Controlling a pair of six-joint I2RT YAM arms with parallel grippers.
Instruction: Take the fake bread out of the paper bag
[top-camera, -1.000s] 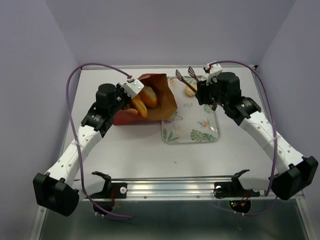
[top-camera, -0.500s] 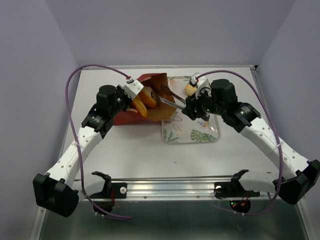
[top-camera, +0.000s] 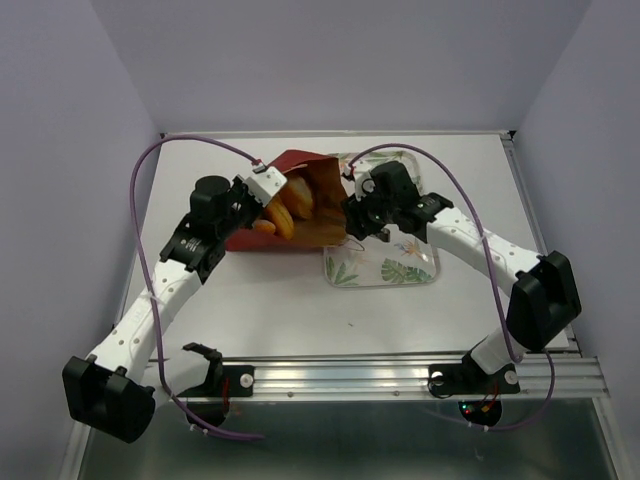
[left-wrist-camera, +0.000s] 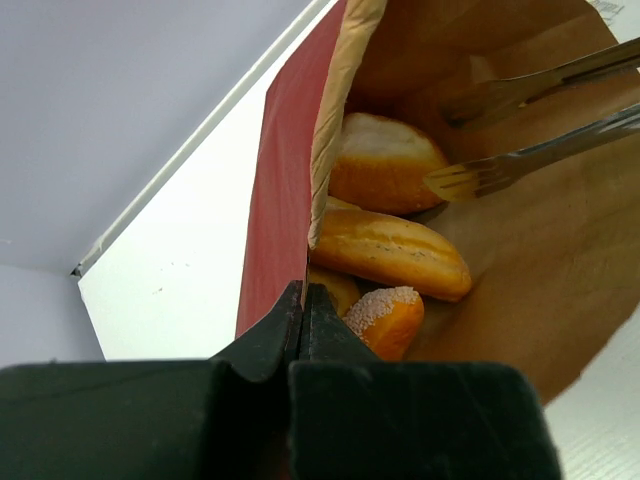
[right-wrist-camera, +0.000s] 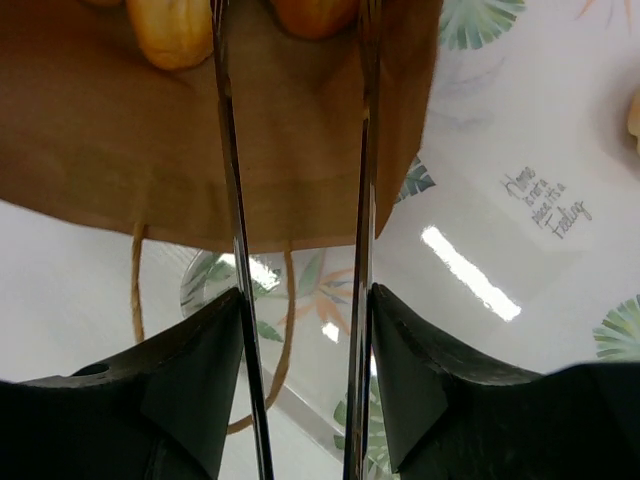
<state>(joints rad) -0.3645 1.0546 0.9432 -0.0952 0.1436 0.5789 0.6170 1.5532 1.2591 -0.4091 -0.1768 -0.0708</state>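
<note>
White table (top-camera: 250, 290) carries a dark red paper bag (top-camera: 318, 185), whose rim is pinched between the pressed-together jaws of the left gripper (left-wrist-camera: 303, 295). A leaf-print tray (top-camera: 385, 268) lies under the right gripper (right-wrist-camera: 305, 300). Bread (left-wrist-camera: 390, 255) sits inside the bag, just beyond the left gripper. The right gripper squeezes metal tongs (left-wrist-camera: 530, 153), whose tips are apart in the bag's mouth.

White table (top-camera: 470, 190) bears paper bag (top-camera: 325, 200), tray (top-camera: 385, 268)

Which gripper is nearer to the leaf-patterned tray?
Right. The right gripper, holding tongs, hangs over the edge of the tray. The left gripper pinches the wall of the paper bag, on the side away from the tray.
</note>
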